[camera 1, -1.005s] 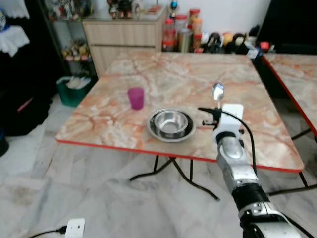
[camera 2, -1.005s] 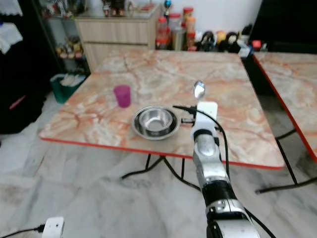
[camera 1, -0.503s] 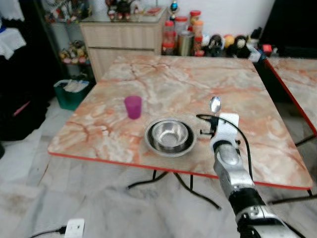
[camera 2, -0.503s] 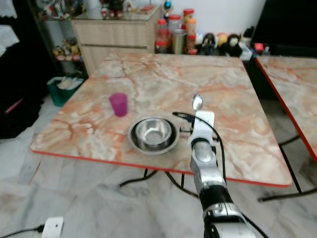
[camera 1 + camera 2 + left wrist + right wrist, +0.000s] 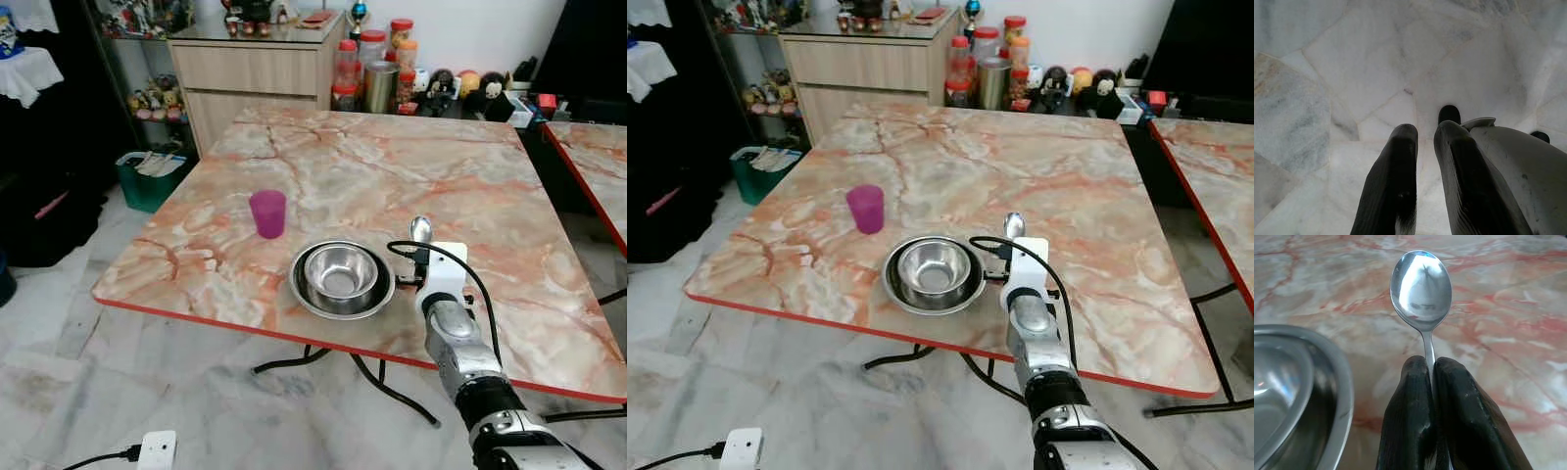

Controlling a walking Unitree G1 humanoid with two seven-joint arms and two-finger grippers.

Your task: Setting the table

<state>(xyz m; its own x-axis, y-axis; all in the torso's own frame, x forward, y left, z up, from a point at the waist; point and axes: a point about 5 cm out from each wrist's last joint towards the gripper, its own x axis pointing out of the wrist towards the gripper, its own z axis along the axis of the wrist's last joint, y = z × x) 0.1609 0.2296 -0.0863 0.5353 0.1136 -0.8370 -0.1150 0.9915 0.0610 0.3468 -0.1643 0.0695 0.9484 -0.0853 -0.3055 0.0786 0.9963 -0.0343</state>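
Camera has closed in on the table [image 5: 490, 196]; right gripper [image 5: 1431, 363] has dropped lower, now just beside the steel bowl [image 5: 341, 273] and plate [image 5: 304, 294]. Jaws clamped tight on spoon [image 5: 1421, 286] handle, spoon bowl pointing away over the marble; handle hidden between fingers [image 5: 1406, 421]. Purple cup [image 5: 267, 213] stands apart, further left. Left gripper [image 5: 1422, 134] hangs over floor tiles, jaws nearly closed, holding nothing.

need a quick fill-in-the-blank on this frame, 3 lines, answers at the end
1. The right pincer is shut on a ____.
2. The steel bowl sits inside a steel ____.
3. The cup on the table is ____ in colour.

Missing words: spoon; plate; purple
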